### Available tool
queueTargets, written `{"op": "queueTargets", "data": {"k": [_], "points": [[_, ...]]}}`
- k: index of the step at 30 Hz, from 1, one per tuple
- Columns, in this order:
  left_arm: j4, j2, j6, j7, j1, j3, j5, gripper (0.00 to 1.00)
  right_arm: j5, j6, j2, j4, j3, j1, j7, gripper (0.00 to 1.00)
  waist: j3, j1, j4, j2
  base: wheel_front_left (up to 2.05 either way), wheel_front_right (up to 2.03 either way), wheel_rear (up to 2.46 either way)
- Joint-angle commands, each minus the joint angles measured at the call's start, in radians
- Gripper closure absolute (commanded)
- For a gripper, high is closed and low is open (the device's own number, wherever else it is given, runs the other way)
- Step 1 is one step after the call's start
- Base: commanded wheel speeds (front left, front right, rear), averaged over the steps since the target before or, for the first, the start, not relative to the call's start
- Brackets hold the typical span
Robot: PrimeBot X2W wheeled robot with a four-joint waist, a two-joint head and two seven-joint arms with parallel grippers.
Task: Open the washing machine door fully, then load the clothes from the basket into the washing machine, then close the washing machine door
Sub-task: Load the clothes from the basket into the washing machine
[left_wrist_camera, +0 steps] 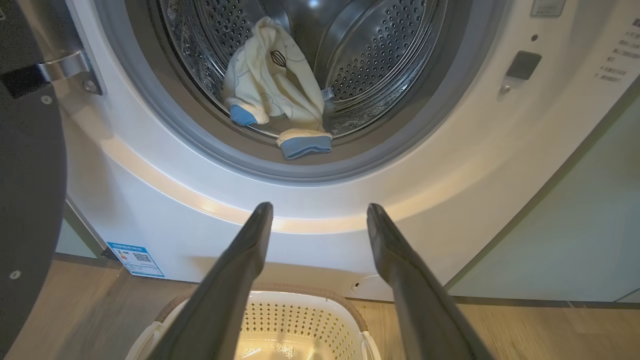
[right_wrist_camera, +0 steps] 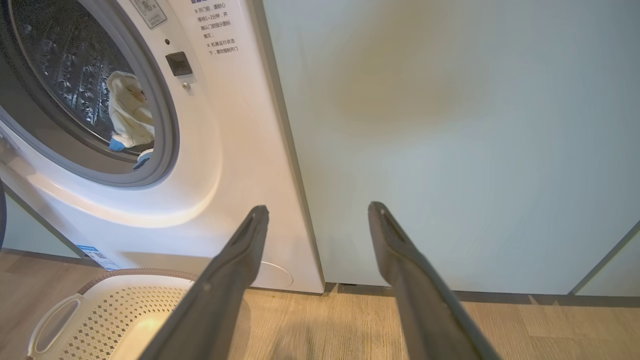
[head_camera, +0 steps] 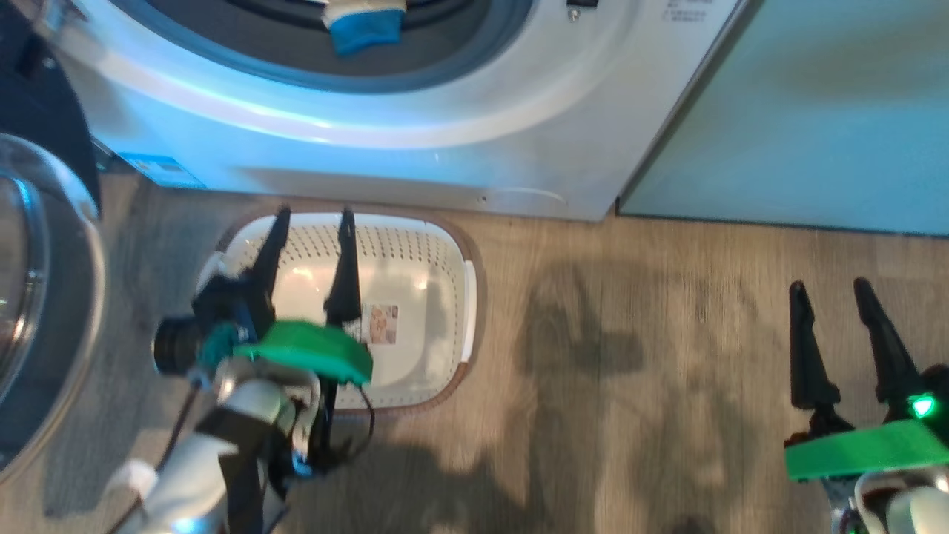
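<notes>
1. Basket (head_camera: 415, 237) empty on floor, just beside washing machine (head_camera: 445, 170) front. Clothes (left_wrist_camera: 272, 85) in drum, blue cuff (left_wrist_camera: 305, 145) draped on grey rim.
2. Left gripper (head_camera: 313, 215) over basket, fingers apart, empty; right gripper (head_camera: 829, 285) same, above bare floor.
3. Prob. next: tuck cuff in, then swing washing machine door (head_camera: 30, 311) shut w/ left, pushing at its outer edge.
</notes>
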Motion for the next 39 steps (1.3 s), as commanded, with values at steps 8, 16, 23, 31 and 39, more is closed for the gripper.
{"op": "queueTargets", "data": {"k": [8,16,23,31,39], "points": [[0.059,0.042,0.069,0.062,-0.238,0.058,-0.006,0.00,0.038,-0.003,-0.008,-0.017,0.038,-0.083,-0.009,0.00,0.127,-0.0001,-0.053,0.0000,0.00,0.00,0.00],[0.132,0.099,-0.001,0.200,-0.436,0.069,-0.031,0.00,0.071,-0.003,0.002,-0.016,0.052,-0.136,-0.010,0.00,0.196,-0.0001,-0.111,0.0000,0.00,0.00,0.00],[0.195,0.157,-0.071,0.383,-0.617,0.066,-0.063,0.00,0.100,-0.003,0.008,-0.011,0.076,-0.166,-0.010,0.00,0.245,-0.0001,-0.156,0.0000,0.00,0.00,0.00],[0.284,0.217,-0.115,0.562,-0.780,0.049,-0.067,0.00,0.149,-0.003,0.010,0.003,0.108,-0.188,-0.010,0.00,0.275,-0.0001,-0.208,0.0000,0.00,0.00,0.00],[0.365,0.253,-0.130,0.686,-0.868,0.026,-0.060,0.00,0.185,-0.003,0.010,0.006,0.133,-0.205,-0.010,0.00,0.308,-0.0001,-0.247,0.0000,0.00,0.00,0.00]]}}
